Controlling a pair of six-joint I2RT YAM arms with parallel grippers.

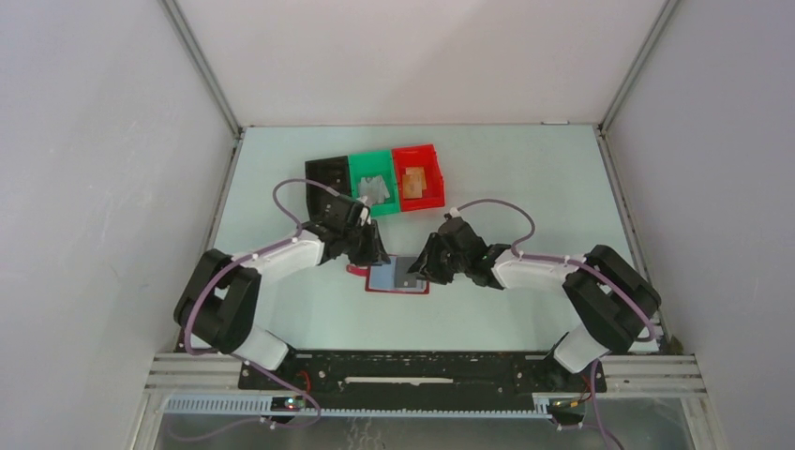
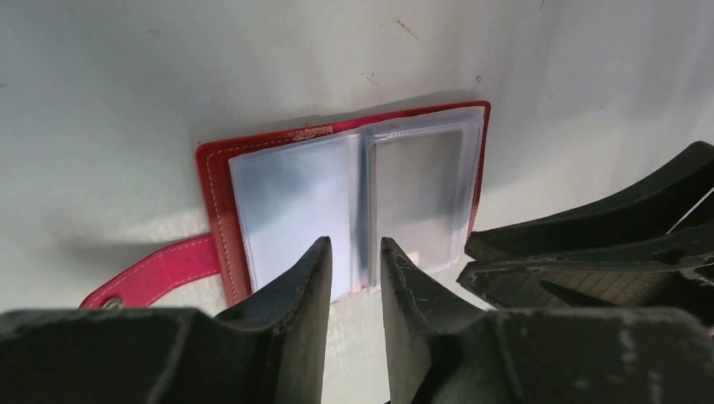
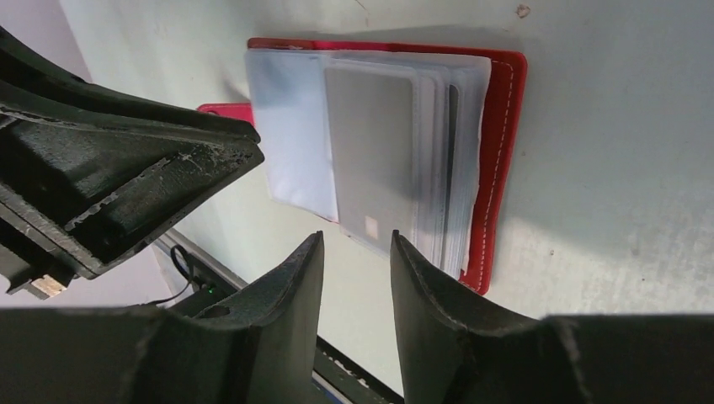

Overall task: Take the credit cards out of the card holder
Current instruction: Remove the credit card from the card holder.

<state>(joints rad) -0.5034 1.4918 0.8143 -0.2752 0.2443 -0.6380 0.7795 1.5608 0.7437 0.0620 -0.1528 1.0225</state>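
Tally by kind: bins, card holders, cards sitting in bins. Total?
Bins: 3 (black bin, green bin, red bin)
Card holder: 1
Cards in bins: at least 4 (grey cards, tan cards)
Total: at least 8

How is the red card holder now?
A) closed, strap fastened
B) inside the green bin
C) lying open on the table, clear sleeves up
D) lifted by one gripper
C: the card holder lies spread open on the table, its clear sleeves facing up.
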